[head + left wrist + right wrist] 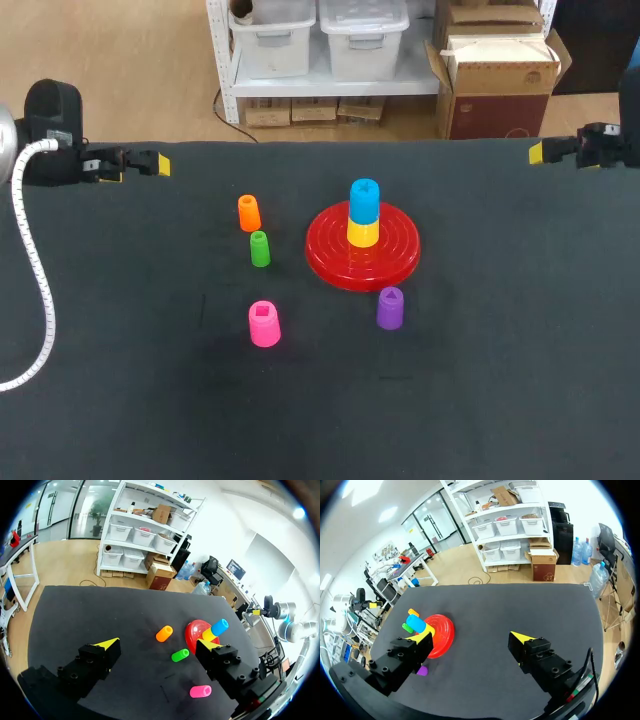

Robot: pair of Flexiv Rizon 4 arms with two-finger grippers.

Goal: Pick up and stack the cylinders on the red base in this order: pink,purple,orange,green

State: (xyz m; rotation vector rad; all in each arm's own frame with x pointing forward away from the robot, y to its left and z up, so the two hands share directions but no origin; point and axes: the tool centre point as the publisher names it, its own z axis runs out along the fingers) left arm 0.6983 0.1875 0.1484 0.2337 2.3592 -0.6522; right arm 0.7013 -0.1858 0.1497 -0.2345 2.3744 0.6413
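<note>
Gaping wide and empty, the left gripper (157, 644) and right gripper (471, 637) sit at the far corners. On the near side of the red base (330, 262) stand pink (264, 323) and purple (390, 307); orange (249, 212) and green (260, 249) stand left of it.

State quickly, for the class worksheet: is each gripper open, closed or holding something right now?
Left gripper: open, holding nothing.
Right gripper: open, holding nothing.

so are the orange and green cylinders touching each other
Apart. The left wrist view shows a strip of black table between the orange cylinder and the green cylinder.
</note>
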